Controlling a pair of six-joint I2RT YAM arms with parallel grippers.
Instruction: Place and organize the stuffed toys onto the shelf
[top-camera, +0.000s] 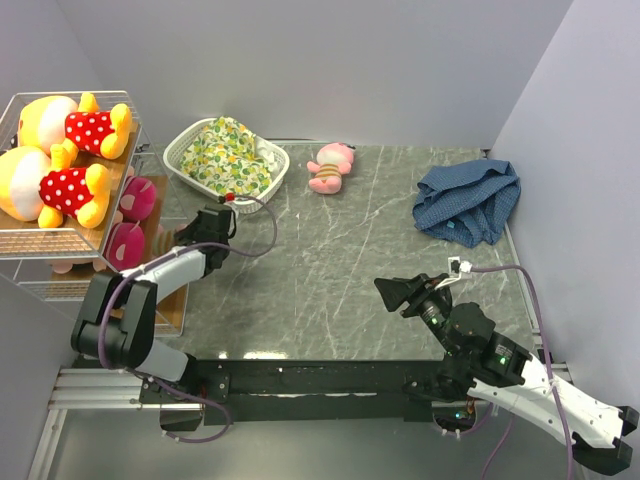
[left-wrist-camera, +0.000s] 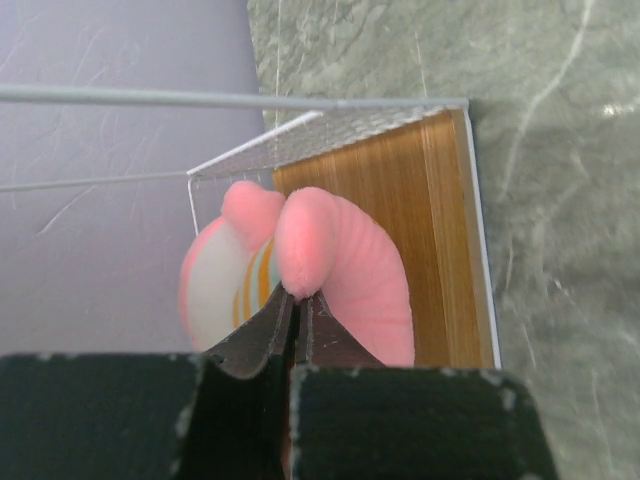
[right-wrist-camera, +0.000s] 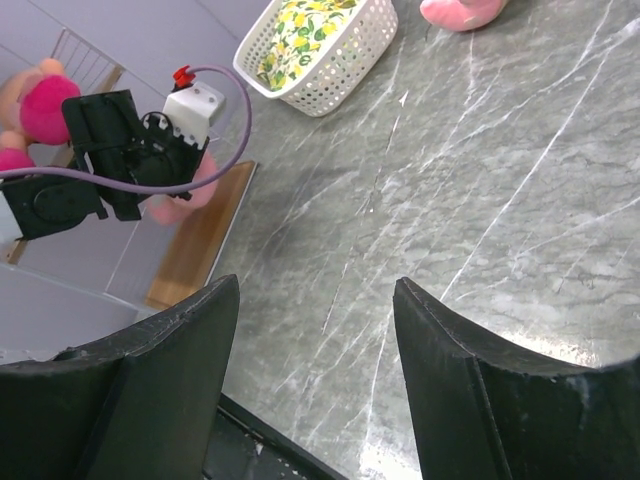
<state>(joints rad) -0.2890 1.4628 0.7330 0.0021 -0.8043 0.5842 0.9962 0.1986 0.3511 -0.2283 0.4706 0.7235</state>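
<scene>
1. The left gripper has its fingers pinched almost together on a fold of a pink toy in a striped shirt, so it is holding the toy.
2. In the left wrist view that toy lies straight ahead of the fingertips. Its rounded pink body runs away from them over the lower board of the shelf, just inside the white wire frame.
3. My judgement is that this step is the setting-down on the lower tier. The fingers need only part and draw back to the right, away from the shelf.
4. From above, two yellow bears lie on the top tier, and pink shapes sit on the lower tier just left of the left arm's wrist. I cannot tell from that view which of them is the held one.
5. The right gripper is partly open with nothing in it, raised well above the near right of the table.
6. A loose pink toy lies far across the table, between the white basket and the blue cloth.
7. It is far and right of the left gripper, and far and left of the right one, at much the same remove from each. Its long axis seems to slant from near-left to far-right.
8. Since only the right gripper is free, it looks the likelier one to fetch it.
</scene>
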